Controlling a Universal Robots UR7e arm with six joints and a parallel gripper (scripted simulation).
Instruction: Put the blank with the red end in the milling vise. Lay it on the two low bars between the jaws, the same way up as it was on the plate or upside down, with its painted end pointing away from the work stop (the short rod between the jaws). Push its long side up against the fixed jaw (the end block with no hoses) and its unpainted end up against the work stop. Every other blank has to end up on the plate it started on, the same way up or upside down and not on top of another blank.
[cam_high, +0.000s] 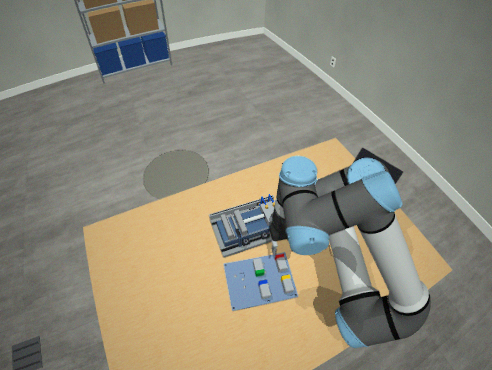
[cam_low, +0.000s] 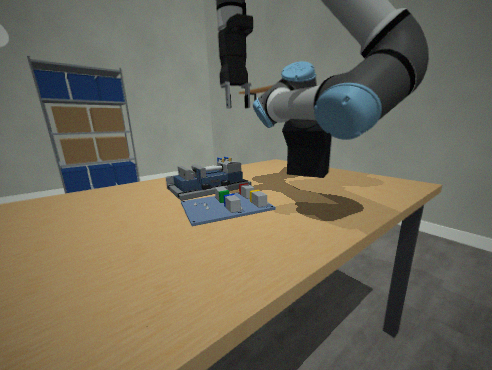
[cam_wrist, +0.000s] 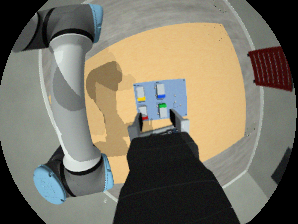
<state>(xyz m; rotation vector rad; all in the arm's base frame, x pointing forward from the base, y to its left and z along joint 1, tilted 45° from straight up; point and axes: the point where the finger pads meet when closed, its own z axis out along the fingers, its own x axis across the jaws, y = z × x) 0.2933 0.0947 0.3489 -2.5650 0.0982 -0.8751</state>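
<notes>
Your pincer hangs spread and unloaded, well above the bench. In the top view, locate the red-ended blank at about one o'clock on the blue plate, its painted end facing the vise. The four blanks stand apart, presumably to admit the fingers. Descend only after centring; a misaligned finger could disturb the green-ended blank.
</notes>
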